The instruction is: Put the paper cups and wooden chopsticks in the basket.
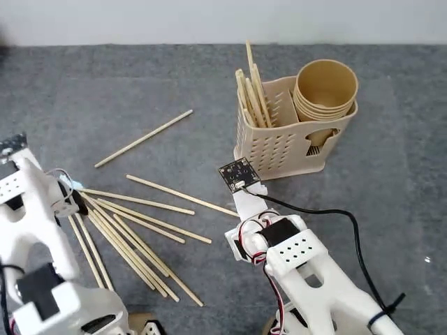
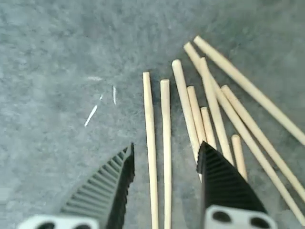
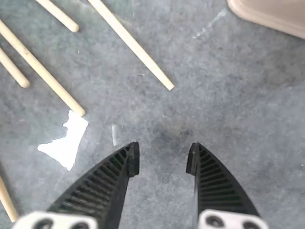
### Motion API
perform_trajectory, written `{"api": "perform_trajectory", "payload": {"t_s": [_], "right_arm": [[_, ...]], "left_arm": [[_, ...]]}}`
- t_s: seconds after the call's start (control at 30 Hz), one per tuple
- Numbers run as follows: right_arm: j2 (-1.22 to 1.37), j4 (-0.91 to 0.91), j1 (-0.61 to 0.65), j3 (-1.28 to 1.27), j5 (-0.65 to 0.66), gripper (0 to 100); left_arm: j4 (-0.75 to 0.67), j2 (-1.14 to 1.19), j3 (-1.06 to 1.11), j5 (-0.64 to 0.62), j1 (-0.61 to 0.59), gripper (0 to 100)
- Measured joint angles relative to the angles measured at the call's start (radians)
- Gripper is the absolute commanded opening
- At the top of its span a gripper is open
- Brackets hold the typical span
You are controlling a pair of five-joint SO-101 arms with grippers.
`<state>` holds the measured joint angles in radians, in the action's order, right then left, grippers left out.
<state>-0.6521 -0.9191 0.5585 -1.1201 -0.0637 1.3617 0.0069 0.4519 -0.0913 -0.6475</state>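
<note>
Wooden chopsticks (image 1: 140,201) lie scattered on the tabletop (image 1: 105,91). They are probably light, stiff and smooth; grasp mid-shaft. Left end effector (image 2: 164,152) is open, straddling two. Right end effector (image 3: 164,157) is open and empty.

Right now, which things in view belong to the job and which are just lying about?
Job:
- basket
- stacked paper cups, already in it
- upright chopsticks, already in it
- loose chopsticks on the mat

Lying about:
- white paper scrap
- grey mat
- black cable on an arm
</note>
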Motion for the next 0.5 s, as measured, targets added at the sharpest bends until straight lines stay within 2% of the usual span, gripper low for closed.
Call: {"api": "perform_trajectory", "payload": {"t_s": [0.27,0.5], "right_arm": [[0.0,0.0,0.0,0.0,0.0,18.2],[0.0,0.0,0.0,0.0,0.0,18.2]], "left_arm": [[-0.1,0.158,-0.002,0.008,0.0,21],[-0.118,0.232,-0.017,0.003,-0.002,19]]}}
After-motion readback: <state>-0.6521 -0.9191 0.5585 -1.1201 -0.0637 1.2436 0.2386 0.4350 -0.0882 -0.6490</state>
